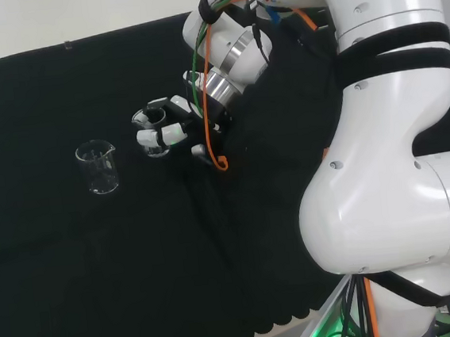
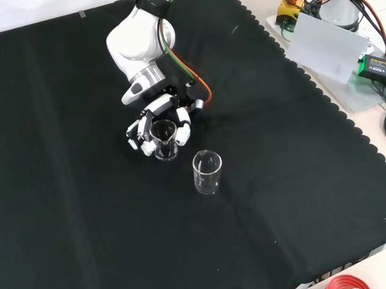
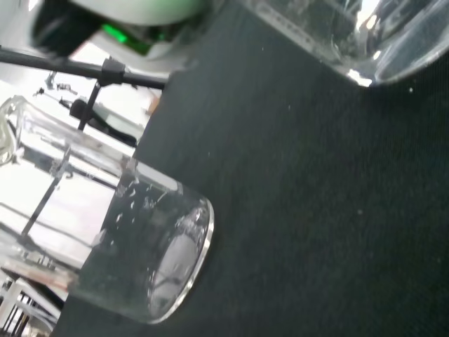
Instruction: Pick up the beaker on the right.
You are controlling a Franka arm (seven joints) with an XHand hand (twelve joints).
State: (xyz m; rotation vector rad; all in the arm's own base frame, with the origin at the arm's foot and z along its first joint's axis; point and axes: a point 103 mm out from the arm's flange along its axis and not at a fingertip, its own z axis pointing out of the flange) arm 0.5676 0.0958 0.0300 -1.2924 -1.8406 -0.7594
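A clear beaker (image 2: 165, 141) stands on the black cloth (image 2: 62, 196) with the hand (image 2: 156, 125) curled around it, fingers (image 2: 182, 132) closing on its sides; a second beaker (image 2: 206, 172) stands just beside it, front view

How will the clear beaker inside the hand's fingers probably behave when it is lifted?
The beaker looks like smooth clear glass, so it may slip between the fingers curled round it. It appears empty, so probably light. It stands upright on soft black cloth, and an uneven pull could tip it toward the second beaker nearby.
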